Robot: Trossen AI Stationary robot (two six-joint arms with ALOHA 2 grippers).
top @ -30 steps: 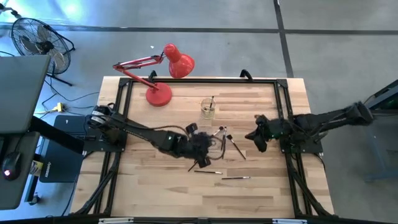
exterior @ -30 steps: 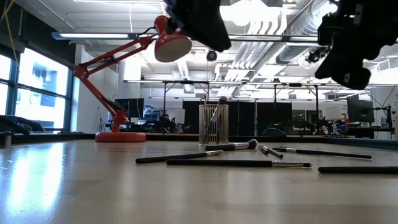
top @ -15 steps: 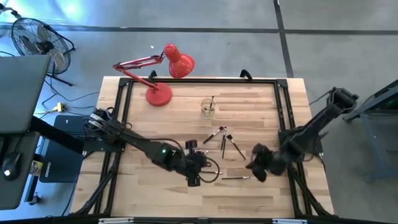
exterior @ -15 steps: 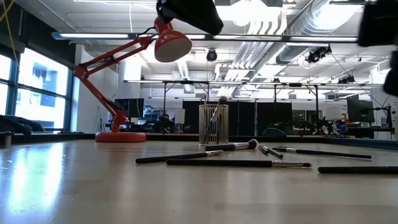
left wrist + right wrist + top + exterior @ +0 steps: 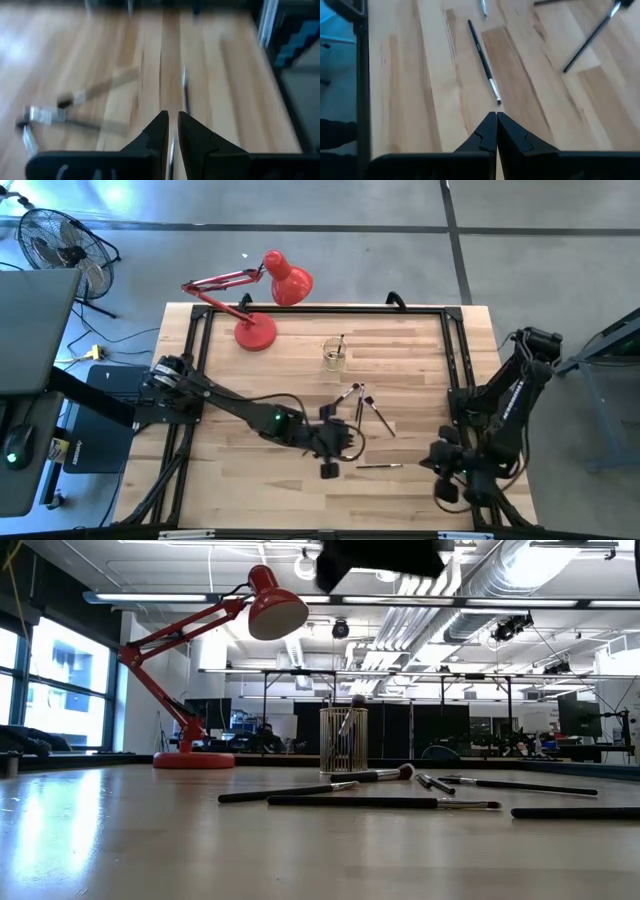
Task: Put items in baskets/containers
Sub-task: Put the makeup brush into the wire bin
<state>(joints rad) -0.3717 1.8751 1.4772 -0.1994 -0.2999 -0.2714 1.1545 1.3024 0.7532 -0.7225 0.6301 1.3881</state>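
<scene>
Pale wood table [image 5: 250, 480], brushes loose at its middle, cup behind them.

You have the left gripper [image 5: 329, 468] well above the near middle of the table, its fingers [image 5: 157, 131] drawn almost together on nothing, a brush on the table below showing through the slit between them. The right gripper [image 5: 445, 488] is at the near right edge, fingers [image 5: 487, 127] pressed together on nothing. The other brushes [image 5: 360, 402] lie flat and scattered on the planks, just right of your left gripper and nearer than the cup [image 5: 334, 357], which stands upright at far middle with a brush in it. The red lamp [image 5: 265, 300] sits at the far left corner. A black frame [image 5: 195, 350] borders the table. Around it is grey floor and a fan [image 5: 60, 245]; across the table you see tall windows [image 5: 40, 690] on the left, and ceiling ducts [image 5: 440, 580].
</scene>
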